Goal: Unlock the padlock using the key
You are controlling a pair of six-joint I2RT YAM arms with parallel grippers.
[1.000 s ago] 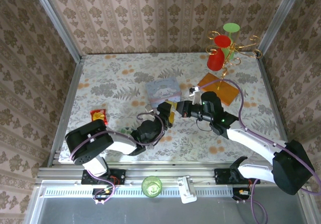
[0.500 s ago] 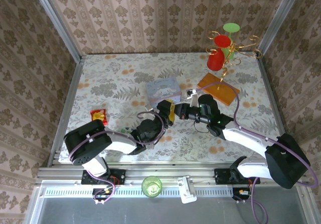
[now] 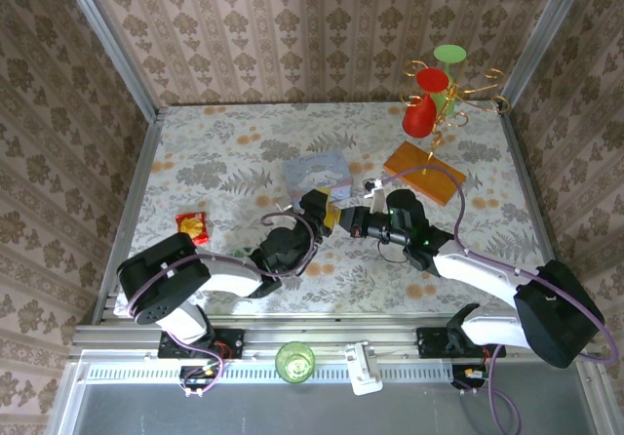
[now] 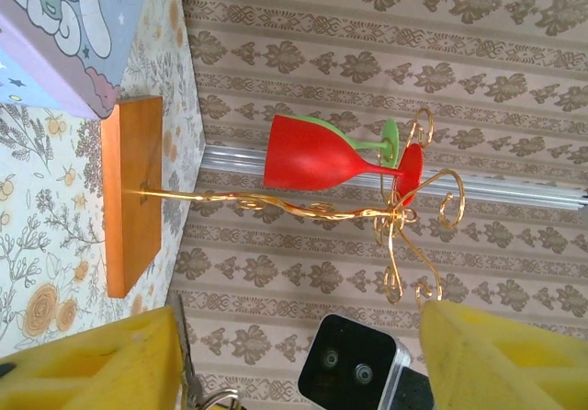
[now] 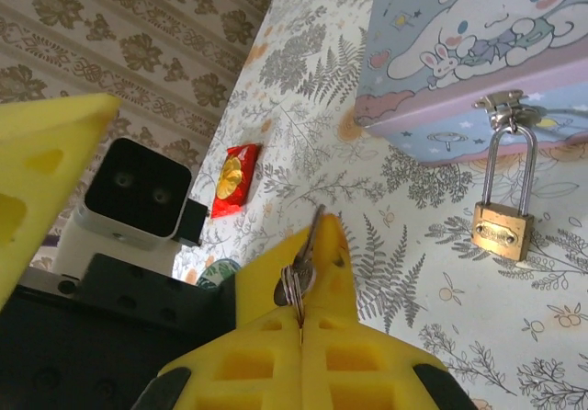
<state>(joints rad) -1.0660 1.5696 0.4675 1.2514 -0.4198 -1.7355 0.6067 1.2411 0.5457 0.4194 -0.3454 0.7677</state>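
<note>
Padlock, small brass body on a thin silvery shackle [image 5: 503,229], hangs from the hasp on the front of the pale blue cartoon tin [image 5: 459,33]. Its body lies on the floral tablecloth [image 5: 404,272], just beside the tin wall. Shackle looks seated, so not unlocked yet. Keyway too small to make out.

Right gripper [image 5: 317,244]: jaws pressed together on the small silvery key [image 5: 296,283], blade poking out past the tips. The blade is well apart from the padlock and not aimed at it.

Left gripper [image 4: 299,327]: yellow fingers [image 4: 101,364] stand wide apart with the key, held by the right gripper, between them. It faces the gold wire glass rack with red and green glasses [image 4: 367,189], not the lock.

From the top view both grippers sit close together at the tin's near edge.

Step in hand, as judged: pass the key between the two grippers, the left closing around it. To insert it well afterwards:
- The free arm should clamp the brass body on its flat faces first. The lock swings free on the hasp and will dodge the blade otherwise.
- Tilt the body so the keyway faces the key. Don't haul on the hasp, the tin looks light and may slide.
- Match the blade axis to the keyway, go in slowly, seat fully, then turn by wrist roll.
- The pinch on the key is small, so watch for it pivoting.
</note>
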